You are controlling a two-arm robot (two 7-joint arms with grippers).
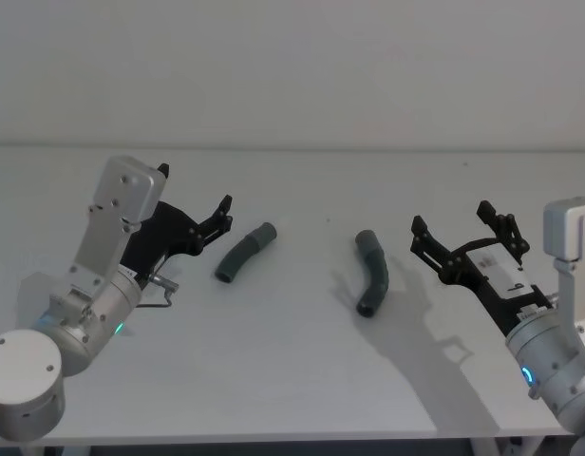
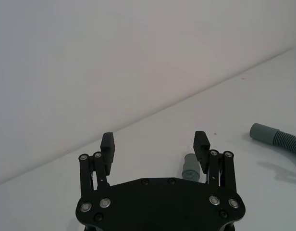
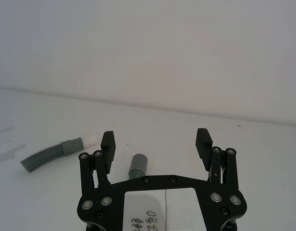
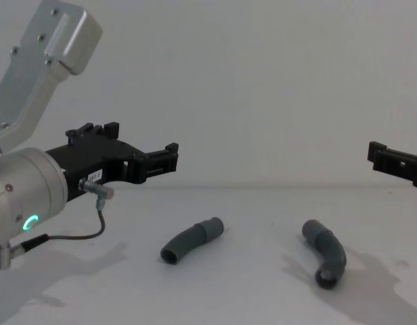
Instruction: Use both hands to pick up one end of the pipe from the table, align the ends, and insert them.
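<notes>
Two dark grey bent pipe pieces lie apart on the white table (image 1: 292,380). The left piece (image 1: 245,253) (image 4: 191,240) lies with its collar end toward the far right. The right piece (image 1: 372,274) (image 4: 325,254) curves toward me. My left gripper (image 1: 194,188) (image 4: 144,145) hovers open just left of the left piece, whose end (image 2: 190,166) shows beyond one finger. To the right of the right piece, my right gripper (image 1: 451,217) (image 3: 155,140) hangs open, and that piece's end (image 3: 137,166) sits ahead between its fingers. Neither gripper holds anything.
A thin cable (image 4: 93,223) loops from the left arm near the table. A plain white wall (image 1: 292,66) stands behind the table's far edge. Bare table lies between the two pieces and in front of them.
</notes>
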